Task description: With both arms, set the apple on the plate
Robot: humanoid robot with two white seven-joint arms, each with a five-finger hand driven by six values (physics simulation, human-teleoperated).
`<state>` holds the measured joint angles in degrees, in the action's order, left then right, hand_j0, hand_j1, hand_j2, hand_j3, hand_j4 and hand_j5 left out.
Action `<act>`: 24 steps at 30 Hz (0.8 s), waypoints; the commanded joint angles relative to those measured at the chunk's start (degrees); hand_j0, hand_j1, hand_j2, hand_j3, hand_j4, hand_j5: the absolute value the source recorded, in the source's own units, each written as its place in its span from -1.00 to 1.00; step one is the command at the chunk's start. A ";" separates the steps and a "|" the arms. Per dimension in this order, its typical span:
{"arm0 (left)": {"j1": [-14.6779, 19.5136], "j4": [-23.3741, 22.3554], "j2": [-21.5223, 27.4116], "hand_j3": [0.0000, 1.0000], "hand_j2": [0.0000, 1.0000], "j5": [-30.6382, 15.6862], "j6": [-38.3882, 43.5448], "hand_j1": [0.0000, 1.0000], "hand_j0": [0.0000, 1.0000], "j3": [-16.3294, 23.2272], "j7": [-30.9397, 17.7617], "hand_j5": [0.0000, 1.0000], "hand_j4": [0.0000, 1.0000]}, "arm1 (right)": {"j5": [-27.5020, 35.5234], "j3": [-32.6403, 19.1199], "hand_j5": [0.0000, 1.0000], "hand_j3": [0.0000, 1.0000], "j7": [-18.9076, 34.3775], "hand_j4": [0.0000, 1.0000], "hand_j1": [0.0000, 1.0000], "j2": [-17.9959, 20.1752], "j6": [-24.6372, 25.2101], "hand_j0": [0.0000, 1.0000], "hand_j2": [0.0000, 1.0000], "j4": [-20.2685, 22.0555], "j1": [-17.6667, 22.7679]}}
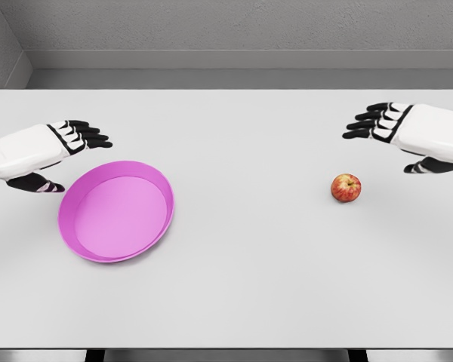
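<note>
A small red apple point(346, 188) sits on the white table at the right. My right hand point(389, 128) hovers above and to the right of it, fingers spread and pointing left, holding nothing. A pink plate point(75, 202) lies on the left side of the table, with nothing on it. My left hand point(69, 143) floats just beyond the plate's upper left rim, fingers spread and pointing right, apart from the plate.
The white table point(241, 136) fills the view, with its front edge near the bottom of the picture. A grey wall rises behind the far edge.
</note>
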<state>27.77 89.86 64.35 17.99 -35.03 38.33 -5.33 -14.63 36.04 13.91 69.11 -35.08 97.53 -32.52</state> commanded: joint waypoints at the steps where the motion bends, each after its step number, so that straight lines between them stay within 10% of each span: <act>1: 0.00 -0.03 -0.11 1.00 1.00 -0.32 0.03 1.00 1.00 0.07 -1.69 1.00 1.00 | 0.40 0.17 1.00 1.00 -0.03 1.00 1.00 0.06 0.08 1.00 1.00 0.20 0.00; 8: 0.18 0.06 -0.19 1.00 1.00 -0.32 0.03 1.00 1.00 0.07 -2.58 1.00 1.00 | 3.55 0.26 1.00 1.00 0.06 1.00 1.00 0.58 0.08 1.00 1.00 0.20 -0.27; 14: 1.76 0.06 -1.25 1.00 1.00 -0.06 0.03 1.00 1.00 0.16 -6.80 1.00 1.00 | 20.78 3.68 1.00 1.00 21.09 1.00 1.00 0.32 0.08 1.00 1.00 -0.33 -0.09; 24: 1.85 -0.47 -1.16 1.00 1.00 -0.06 0.03 1.00 1.00 0.16 -8.38 1.00 1.00 | 29.05 3.86 1.00 1.00 21.09 1.00 1.00 -3.19 0.08 1.00 1.00 -0.85 -1.14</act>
<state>29.62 89.44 63.16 18.29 -35.07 38.54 -13.44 12.86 39.85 34.81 67.43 -35.15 96.71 -33.84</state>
